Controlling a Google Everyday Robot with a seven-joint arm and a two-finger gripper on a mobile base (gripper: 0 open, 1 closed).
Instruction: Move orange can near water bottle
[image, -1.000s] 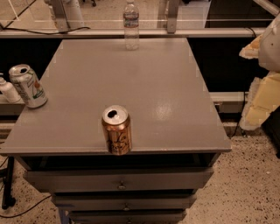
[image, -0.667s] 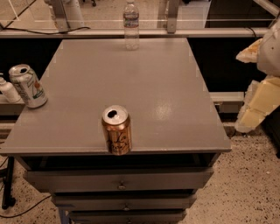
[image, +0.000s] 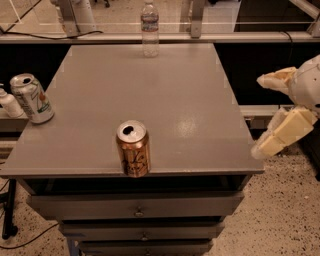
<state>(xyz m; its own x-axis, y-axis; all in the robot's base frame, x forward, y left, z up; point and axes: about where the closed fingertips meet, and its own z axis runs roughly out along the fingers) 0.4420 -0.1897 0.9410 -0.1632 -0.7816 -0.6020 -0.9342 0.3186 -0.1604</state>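
The orange can (image: 133, 148) stands upright near the front edge of the grey table (image: 165, 95), well apart from the water bottle (image: 149, 29) at the far edge. A white-and-green can (image: 32, 98) stands at the left edge, just beside a small white bottle (image: 9, 103). The hand (image: 259, 115) hovers off the table's right side, its fingers (image: 287, 131) spread apart.

Setting: a robotics lab or test bay, not a home.

Evidence:
- A plain grey worktop (image: 150, 100) sits on a steel cabinet.
- The cabinet has drawers with small knobs at 6 o'clock.
- The floor (image: 280, 215) at 5 o'clock is speckled terrazzo.
- Bare metal frame posts (image: 197, 17) stand at 12 o'clock, behind the worktop.
- A black cable (image: 30, 33) runs along the ledge at 11 o'clock.
- The gripper (image: 259, 115), cream-coloured, hangs at 3 o'clock, just off the worktop's edge and above the floor. Its fingers are spread apart and hold nothing.
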